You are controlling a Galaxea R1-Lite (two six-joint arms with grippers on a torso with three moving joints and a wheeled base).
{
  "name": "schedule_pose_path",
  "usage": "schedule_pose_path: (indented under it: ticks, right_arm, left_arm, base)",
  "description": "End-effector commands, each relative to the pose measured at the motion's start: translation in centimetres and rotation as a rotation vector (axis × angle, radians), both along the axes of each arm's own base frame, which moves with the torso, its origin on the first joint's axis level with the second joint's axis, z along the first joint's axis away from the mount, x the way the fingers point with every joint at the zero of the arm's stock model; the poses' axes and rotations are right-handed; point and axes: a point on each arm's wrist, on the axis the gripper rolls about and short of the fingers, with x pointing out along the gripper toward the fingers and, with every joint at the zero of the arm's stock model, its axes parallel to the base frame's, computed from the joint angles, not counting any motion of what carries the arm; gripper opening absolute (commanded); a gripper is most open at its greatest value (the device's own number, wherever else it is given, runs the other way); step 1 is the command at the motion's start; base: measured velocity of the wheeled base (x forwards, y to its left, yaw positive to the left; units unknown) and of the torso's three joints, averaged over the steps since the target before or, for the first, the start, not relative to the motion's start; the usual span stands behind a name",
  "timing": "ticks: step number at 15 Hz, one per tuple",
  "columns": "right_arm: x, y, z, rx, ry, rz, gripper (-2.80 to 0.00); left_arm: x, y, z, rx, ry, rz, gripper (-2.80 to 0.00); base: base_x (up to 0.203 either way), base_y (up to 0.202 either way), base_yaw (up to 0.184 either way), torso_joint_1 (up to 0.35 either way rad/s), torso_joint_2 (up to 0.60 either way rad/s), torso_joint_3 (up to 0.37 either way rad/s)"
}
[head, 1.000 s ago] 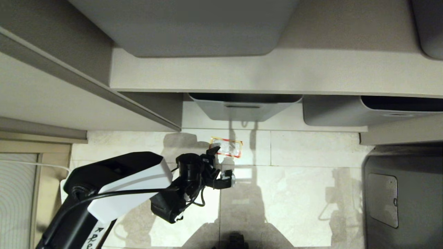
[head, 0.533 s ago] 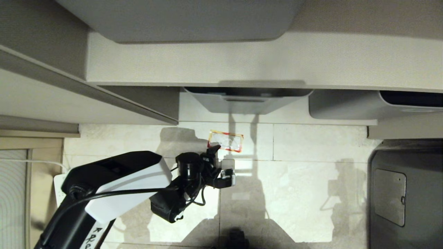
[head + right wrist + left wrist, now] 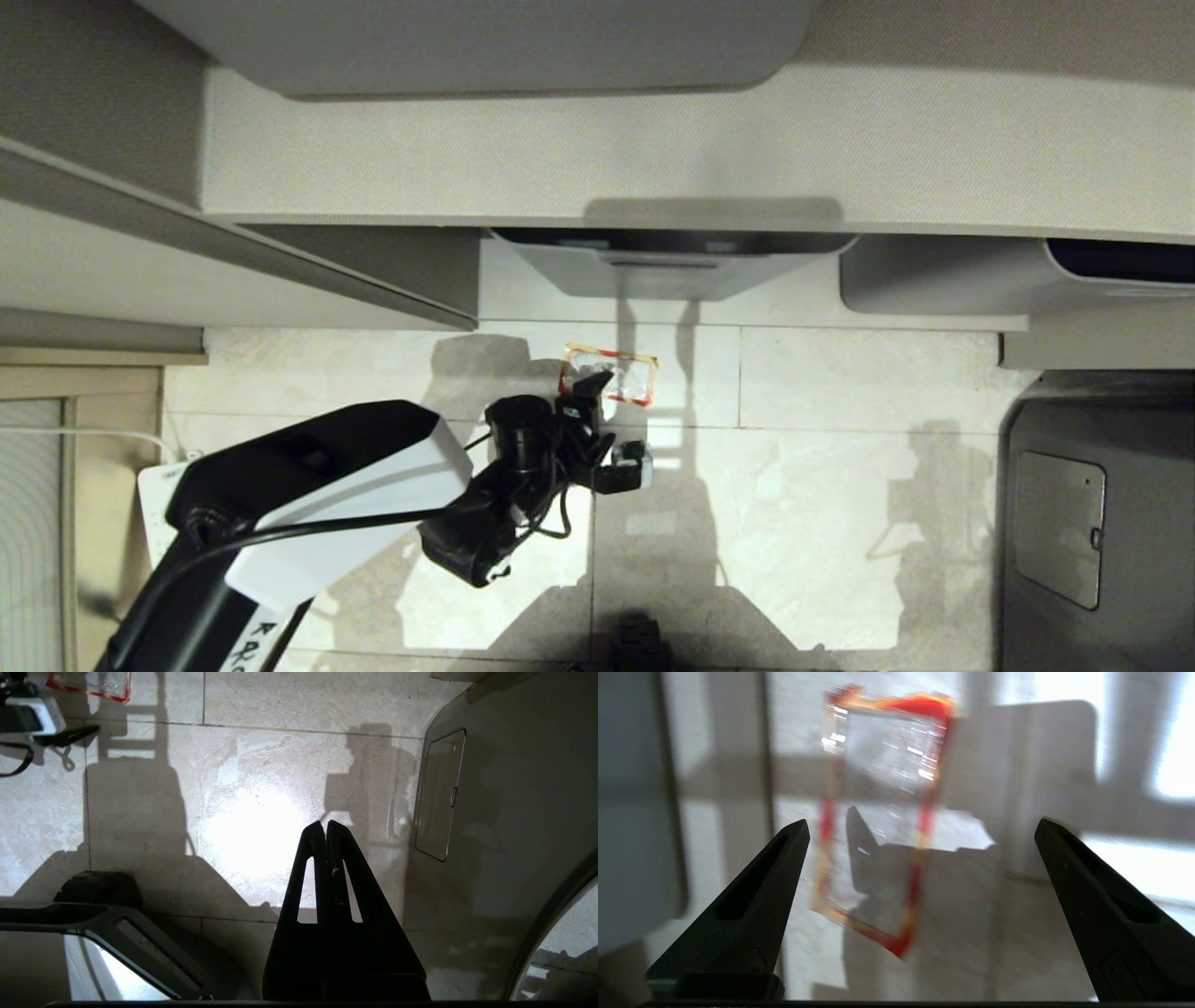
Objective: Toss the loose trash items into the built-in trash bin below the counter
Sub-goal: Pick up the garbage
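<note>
The left gripper (image 3: 618, 422) is hanging over the pale floor tiles with its two black fingers (image 3: 752, 905) spread wide and nothing between them — in the left wrist view the tips are framing the red-and-yellow-edged wrapper (image 3: 878, 816), one tip just beside the wrapper's long edge, the other well clear of it on the far side. From the head view, one fingertip is overlapping the near edge of the wrapper (image 3: 608, 374); whether it is touching the film or only hovering above it cannot be told.

The wrapper itself is lying flat on the tiled floor (image 3: 822, 523), just in front of the grey tub (image 3: 670, 271) that is sitting under the beige shelf (image 3: 653, 159), and near a grout line. A second grey tub (image 3: 943, 275) is sitting further along from the wrapper, and a dark cabinet with a small hatch (image 3: 1060, 527) is standing well apart from it, toward the robot's right.

The wrapper is looking like thin clear film: very light, limp, slick, and pressed close to a hard floor, so probably hard to get under. A pinch across the narrow width, catching one coloured sealed edge where the film is likely stiffest, seems the best hold; a crinkle raised off the tile would help. Squeezing the middle may only slide it away.

The right gripper (image 3: 325, 828) is parked well away from the wrapper, its fingers pressed together and empty.
</note>
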Motion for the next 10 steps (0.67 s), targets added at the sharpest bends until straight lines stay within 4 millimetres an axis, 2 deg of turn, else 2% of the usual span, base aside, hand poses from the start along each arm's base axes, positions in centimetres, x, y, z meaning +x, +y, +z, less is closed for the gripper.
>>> schedule_pose_path:
  ticks: [1,5,10]
  right_arm:
    - [0.0,0.0,0.0,-0.001,-0.002,0.001,-2.8]
    - [0.0,0.0,0.0,-0.001,-0.001,0.001,-2.8]
    - [0.0,0.0,0.0,-0.002,-0.002,0.001,-2.8]
  left_arm:
    - [0.5,-0.6,-0.4,-0.006,-0.025,-0.001,0.0]
    - [0.7,-0.4,-2.3,0.036,-0.001,0.001,0.0]
    - [1.1,0.1,-2.5,0.084,-0.025,-0.015,0.0]
  base:
    - [0.0,0.0,0.0,0.0,0.0,0.0]
    - [0.0,0.0,0.0,0.0,0.0,0.0]
    - [0.0,0.0,0.0,0.0,0.0,0.0]
